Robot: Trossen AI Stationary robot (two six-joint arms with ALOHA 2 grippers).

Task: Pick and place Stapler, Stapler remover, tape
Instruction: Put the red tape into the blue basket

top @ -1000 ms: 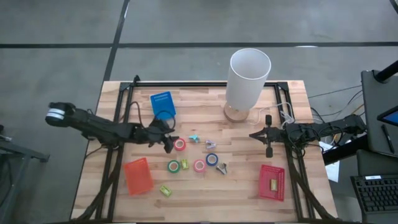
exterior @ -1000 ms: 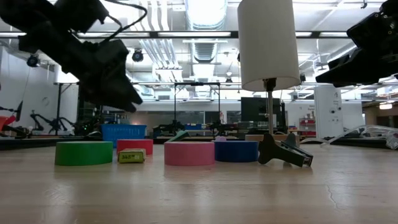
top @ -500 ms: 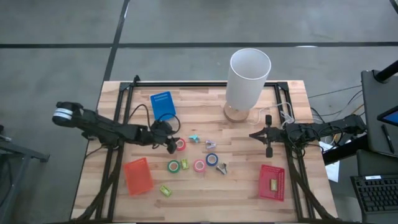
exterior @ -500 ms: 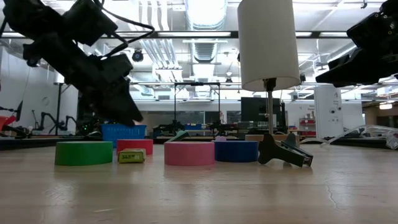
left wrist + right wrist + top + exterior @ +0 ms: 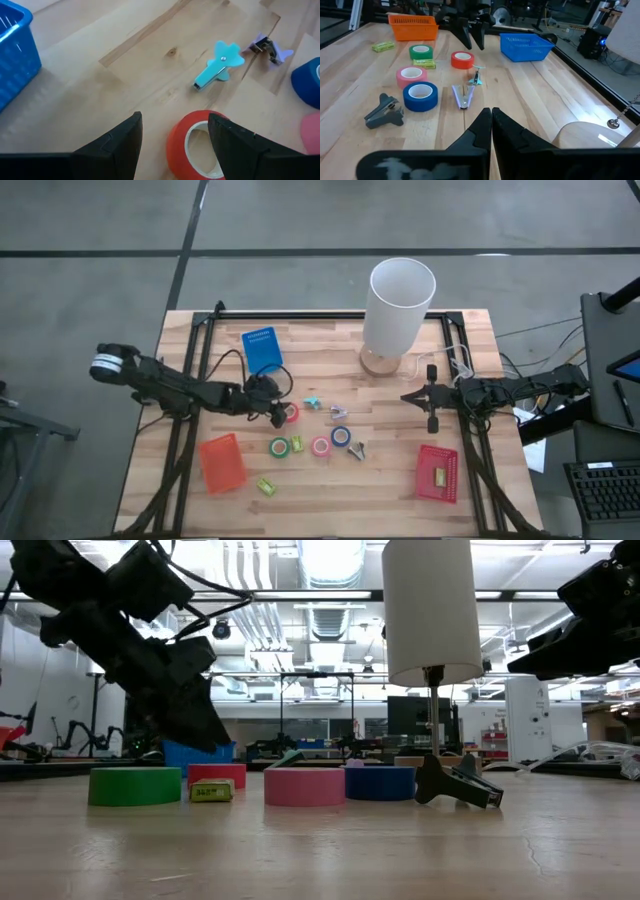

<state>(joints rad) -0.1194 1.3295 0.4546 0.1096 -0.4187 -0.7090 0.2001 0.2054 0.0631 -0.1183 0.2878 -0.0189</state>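
The red tape roll (image 5: 192, 150) lies flat on the table. My left gripper (image 5: 175, 117) hangs open just above it (image 5: 289, 413), one finger on either side, touching nothing. Green tape (image 5: 279, 447), pink tape (image 5: 320, 446) and blue tape (image 5: 341, 436) lie flat nearer the front. A cyan staple remover (image 5: 217, 70), a lilac one (image 5: 339, 413) and a dark grey one (image 5: 384, 112) lie around them. A stapler is out of view. My right gripper (image 5: 491, 117) waits shut at the table's right side (image 5: 408, 396).
A blue basket (image 5: 261, 348) stands behind the left gripper, an orange basket (image 5: 222, 462) at the front left and a red one (image 5: 437, 472) at the front right. A tall white lamp (image 5: 400, 305) stands at the back. Small yellow-green blocks (image 5: 266, 486) lie near the tapes.
My left gripper has sunk toward the red tape, staying open. Nothing on the table has moved.
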